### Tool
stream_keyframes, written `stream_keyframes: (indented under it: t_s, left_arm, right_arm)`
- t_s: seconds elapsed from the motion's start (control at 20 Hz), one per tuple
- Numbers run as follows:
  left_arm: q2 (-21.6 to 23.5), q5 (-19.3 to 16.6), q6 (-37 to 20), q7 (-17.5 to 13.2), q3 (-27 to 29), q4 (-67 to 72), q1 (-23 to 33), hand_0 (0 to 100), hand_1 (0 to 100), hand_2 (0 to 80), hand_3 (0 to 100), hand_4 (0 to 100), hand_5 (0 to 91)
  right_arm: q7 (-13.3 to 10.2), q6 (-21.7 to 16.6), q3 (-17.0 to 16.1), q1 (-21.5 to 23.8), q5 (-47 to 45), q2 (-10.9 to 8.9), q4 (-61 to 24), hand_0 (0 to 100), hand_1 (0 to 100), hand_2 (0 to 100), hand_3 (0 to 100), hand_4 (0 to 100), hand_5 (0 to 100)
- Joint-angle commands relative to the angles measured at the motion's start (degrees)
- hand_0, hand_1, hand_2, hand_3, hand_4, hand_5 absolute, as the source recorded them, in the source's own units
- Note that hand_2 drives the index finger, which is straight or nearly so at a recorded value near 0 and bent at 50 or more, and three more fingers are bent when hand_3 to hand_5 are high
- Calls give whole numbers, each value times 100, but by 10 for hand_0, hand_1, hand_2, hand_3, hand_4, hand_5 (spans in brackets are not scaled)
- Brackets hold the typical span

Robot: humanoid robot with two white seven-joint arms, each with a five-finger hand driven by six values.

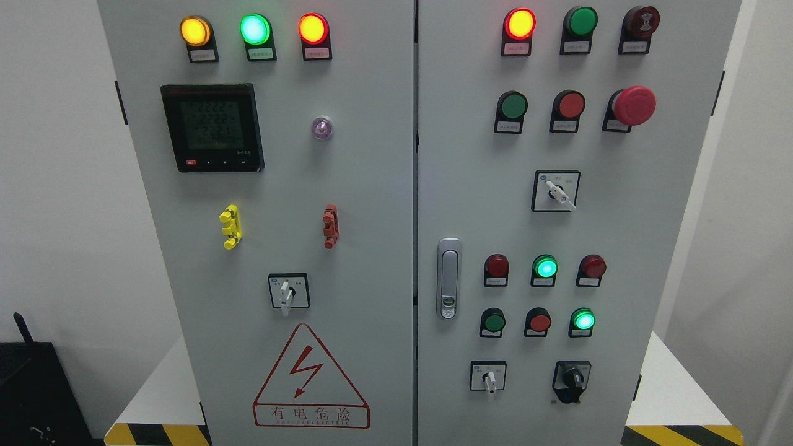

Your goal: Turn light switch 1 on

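A grey electrical cabinet with two doors fills the head view. The right door (619, 223) carries rows of round lamps and push buttons. At its top a red lamp (520, 24) is lit, with an unlit green one (581, 21) beside it. Lower down, a green lamp (545, 267) and a green button (583, 319) glow, while the green button (494, 322) and red button (539, 322) are dark. The labels are too small to read, so I cannot tell which control is switch 1. Neither hand shows.
The left door has lit yellow (195, 31), green (255, 29) and red (313, 28) lamps, a meter display (212, 127) and a rotary switch (286, 292). A door handle (448, 278), a red mushroom stop button (633, 105) and selector switches (556, 191) sit on the right door. A black object (31, 390) stands at lower left.
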Motion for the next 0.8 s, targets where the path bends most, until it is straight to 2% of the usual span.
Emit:
stream_keyframes:
  t_s: [0.0,0.55,0.75]
  left_arm:
    - [-16,2,4,-97,5,-3,158,302,85,0,0,0,0]
    - [1,2,-57,-62,5,-125,184,299,102,0,0,0,0]
    - [229,-77,-31,-89,-12,-1528,763,293,120,0,0,0,0]
  right_arm:
    - [2,0,5,-8,0,0,0,304,0,0,0,0,0]
    - [2,0,-4,0,0,0,0,304,0,0,0,0,0]
    - [2,0,-4,0,0,0,0,304,0,0,0,0,0]
